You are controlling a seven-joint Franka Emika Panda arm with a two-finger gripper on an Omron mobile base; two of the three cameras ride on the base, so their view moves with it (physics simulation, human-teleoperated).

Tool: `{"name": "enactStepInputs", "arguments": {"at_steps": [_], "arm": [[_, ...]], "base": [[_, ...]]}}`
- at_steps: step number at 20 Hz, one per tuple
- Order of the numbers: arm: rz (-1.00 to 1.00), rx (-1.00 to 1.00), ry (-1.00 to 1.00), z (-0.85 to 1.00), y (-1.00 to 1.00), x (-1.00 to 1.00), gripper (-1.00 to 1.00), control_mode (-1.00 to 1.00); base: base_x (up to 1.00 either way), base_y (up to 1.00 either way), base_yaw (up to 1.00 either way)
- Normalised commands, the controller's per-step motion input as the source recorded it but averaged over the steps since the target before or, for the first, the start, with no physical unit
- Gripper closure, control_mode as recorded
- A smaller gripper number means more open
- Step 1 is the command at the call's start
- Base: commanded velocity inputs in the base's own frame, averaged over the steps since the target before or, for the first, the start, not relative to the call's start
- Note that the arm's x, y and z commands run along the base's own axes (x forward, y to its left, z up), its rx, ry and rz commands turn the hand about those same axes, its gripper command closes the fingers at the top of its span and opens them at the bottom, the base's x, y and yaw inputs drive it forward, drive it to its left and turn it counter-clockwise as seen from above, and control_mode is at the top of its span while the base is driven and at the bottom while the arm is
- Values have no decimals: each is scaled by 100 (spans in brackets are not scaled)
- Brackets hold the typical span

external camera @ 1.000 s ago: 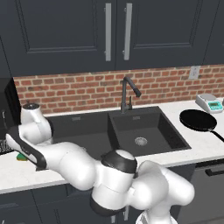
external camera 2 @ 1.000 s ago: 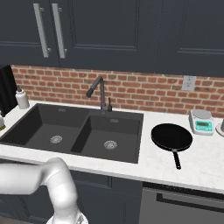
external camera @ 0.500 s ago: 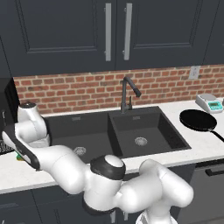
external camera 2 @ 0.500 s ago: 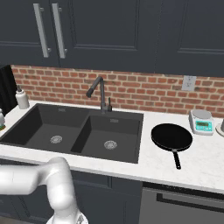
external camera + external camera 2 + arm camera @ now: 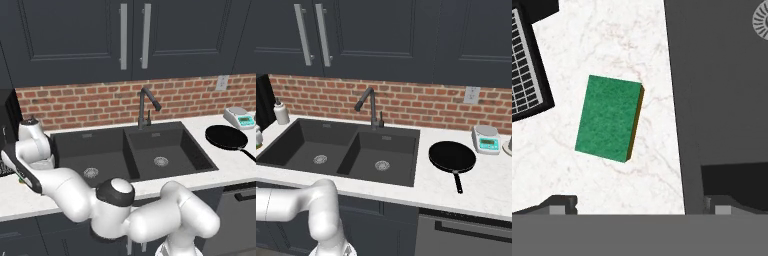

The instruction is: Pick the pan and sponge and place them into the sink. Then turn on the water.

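Simulated kitchen: a white marble worktop (image 5: 491,185) runs below a red brick backsplash (image 5: 421,102) and dark cabinet doors (image 5: 150,35). The sponge (image 5: 609,117), green on top with a yellow layer along one visible edge, lies flat on the worktop in the hand view, just beside the rim of the sink (image 5: 722,100) but apart from it. A dark appliance with a wire grille (image 5: 527,65) sits on the sponge's other side, near it and not touching. The tool (image 5: 639,204) hangs over the sponge with its two dark tips spread wide, one on either side of the view's lower edge, holding nothing. The matte black double-basin sink (image 5: 107,142) is set into the worktop, each basin with a round metal drain (image 5: 161,161); both basins hold nothing else. A dark gooseneck faucet (image 5: 146,106) rises at the back, at the divider. The black frying pan (image 5: 452,156) rests on the worktop to the right of the sink, near its rim, its handle pointing toward the front edge. Beyond the pan stands a small kitchen scale (image 5: 485,139). A soap dispenser (image 5: 281,112) stands at the sink's far left corner.
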Motion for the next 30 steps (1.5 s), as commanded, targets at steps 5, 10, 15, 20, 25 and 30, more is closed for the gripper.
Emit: {"name": "enactStepInputs", "arguments": {"at_steps": [5,10,15,20,25,30], "arm": [[0,0,0,-19,5,6,-100,-100],[0,0,0,-11,6,9,-100,-100],[0,0,0,-10,10,18,-100,-100],[0,0,0,-16,8,15,-100,-100],[0,0,0,-15,13,14,-100,-100],[0,0,0,-8,20,15,-100,-100]], "base": [[0,0,0],[0,0,0],[0,0,0],[0,0,0],[0,0,0],[0,0,0]]}}
